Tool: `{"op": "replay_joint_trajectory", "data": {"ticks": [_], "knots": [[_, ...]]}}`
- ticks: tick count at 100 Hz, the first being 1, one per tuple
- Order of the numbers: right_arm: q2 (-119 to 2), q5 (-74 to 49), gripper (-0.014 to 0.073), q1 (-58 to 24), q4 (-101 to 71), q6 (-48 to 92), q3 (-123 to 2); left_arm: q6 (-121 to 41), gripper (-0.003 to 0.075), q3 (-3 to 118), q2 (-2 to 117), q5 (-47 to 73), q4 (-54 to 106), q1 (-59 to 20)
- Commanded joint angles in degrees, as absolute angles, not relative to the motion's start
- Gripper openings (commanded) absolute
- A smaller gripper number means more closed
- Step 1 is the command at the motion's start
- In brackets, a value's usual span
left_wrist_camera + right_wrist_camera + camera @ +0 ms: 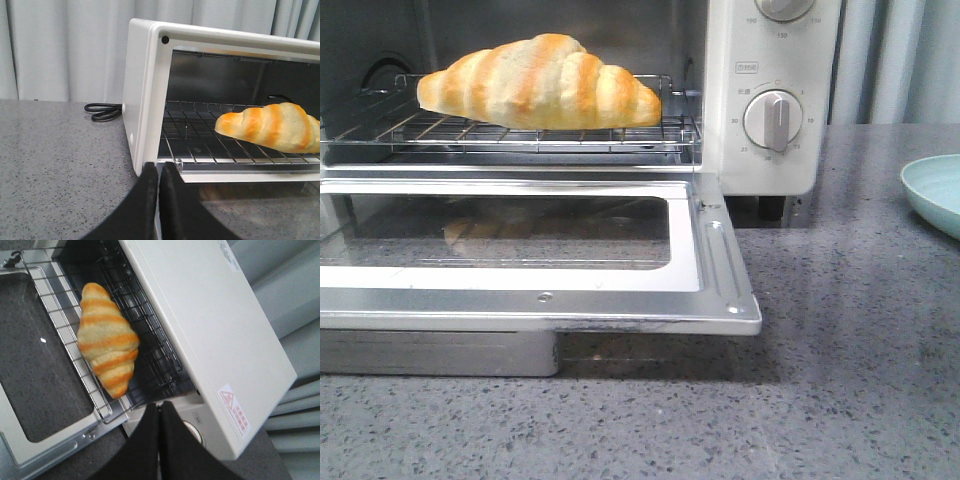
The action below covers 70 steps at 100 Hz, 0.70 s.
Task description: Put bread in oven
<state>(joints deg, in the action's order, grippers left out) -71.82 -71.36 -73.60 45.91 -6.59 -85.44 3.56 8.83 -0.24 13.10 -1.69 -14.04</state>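
Note:
The bread (540,82), a golden-brown roll with pale stripes, lies on the wire rack (520,130) of the cream-white oven (765,100), whose glass door (520,240) is dropped open. The bread also shows in the left wrist view (272,127) and in the right wrist view (107,340). My left gripper (158,167) is shut and empty, low by the oven's front left corner (150,100). My right gripper (159,407) is shut and empty, above the oven's dial side (210,340). Neither gripper shows in the front view.
A pale teal plate (935,192) sits at the right edge of the grey speckled counter (840,400). A black power cord (102,111) lies left of the oven. Grey curtains (65,50) hang behind. The open door juts forward over the counter.

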Motion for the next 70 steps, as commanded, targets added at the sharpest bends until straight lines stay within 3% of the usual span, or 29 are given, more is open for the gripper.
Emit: {"op": "replay_joint_trajectory", "data": {"ticks": [1,70], "knots": [[-68.0,-71.9,-0.0071,-73.7,49.5,-7.0,-83.4,3.8,-0.0021,10.1,-1.3,8.5,-0.5,-13.8],[-64.1,-72.0,-0.0071,-73.7,49.4,-7.7,-77.1,3.8,-0.0021,10.1,-1.3,8.5,-0.5,-13.8]]}}
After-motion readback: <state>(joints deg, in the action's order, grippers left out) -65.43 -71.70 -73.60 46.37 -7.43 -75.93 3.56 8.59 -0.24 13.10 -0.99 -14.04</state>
